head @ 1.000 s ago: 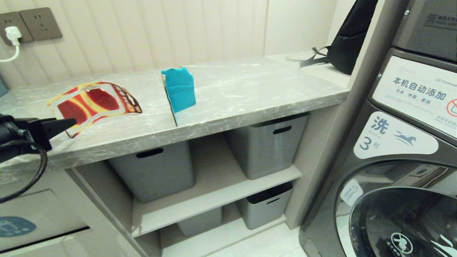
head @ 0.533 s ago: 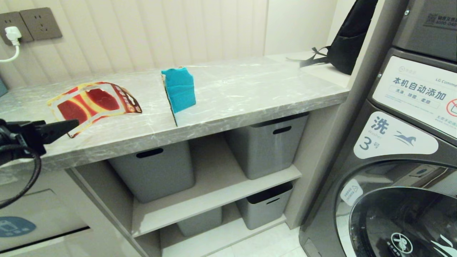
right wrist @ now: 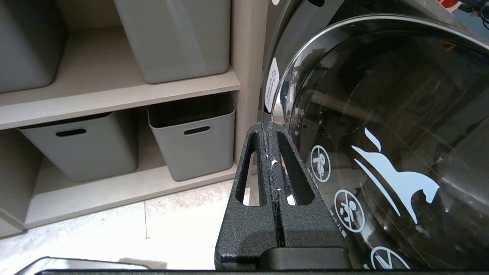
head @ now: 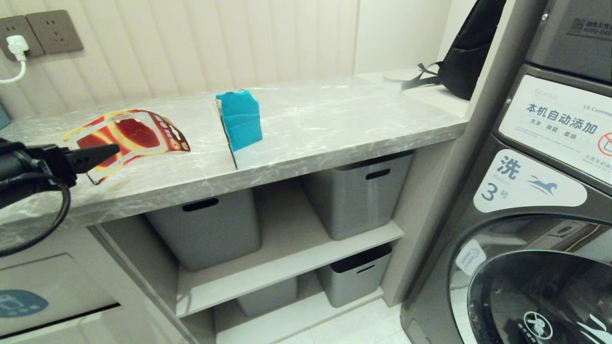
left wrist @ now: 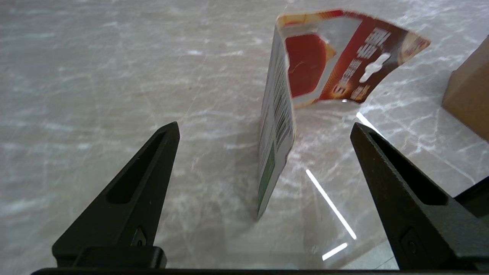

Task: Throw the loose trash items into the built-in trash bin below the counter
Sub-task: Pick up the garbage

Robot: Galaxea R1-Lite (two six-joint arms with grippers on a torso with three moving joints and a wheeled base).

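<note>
Grey marble counter [head: 334, 119] beside a washing machine [head: 540, 200], wide-open empty left gripper [left wrist: 263, 131] astride the blister card [left wrist: 305, 76].

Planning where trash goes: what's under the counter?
Under the counter: grey bins on shelves, and the trash flap at left. The bins' contents are hidden.

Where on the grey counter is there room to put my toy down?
The widest bare stretch of the counter runs from the teal cardboard piece toward the black backpack. A narrower bare strip lies between the cardboard and the red-orange blister card. The card's end is crowded: the left gripper hangs there, fingers open around the card.
</note>
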